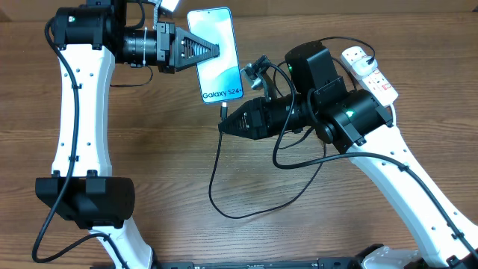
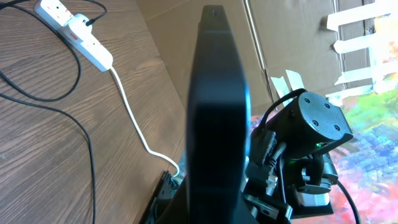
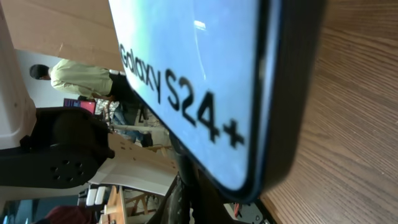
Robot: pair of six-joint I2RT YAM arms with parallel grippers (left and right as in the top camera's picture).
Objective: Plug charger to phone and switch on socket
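The phone (image 1: 219,60), its light blue screen up and reading "Galaxy S24+", hangs above the table with my left gripper (image 1: 212,49) shut on its left long edge. In the left wrist view the phone (image 2: 214,118) shows edge-on as a dark slab between the jaws. My right gripper (image 1: 224,125) is shut on the charger (image 1: 216,168) near its connector tip, just under the phone's bottom short edge. The black cable loops down across the table. In the right wrist view the phone (image 3: 199,74) fills the middle of the frame and hides the connector. The socket (image 1: 369,71) lies at the far right.
The socket's thick white cord (image 2: 134,121) runs across the wood toward the table's near edge. A black plug and cable sit at the socket's far end (image 2: 87,23). The right arm's body (image 1: 351,116) stands between the phone and the socket.
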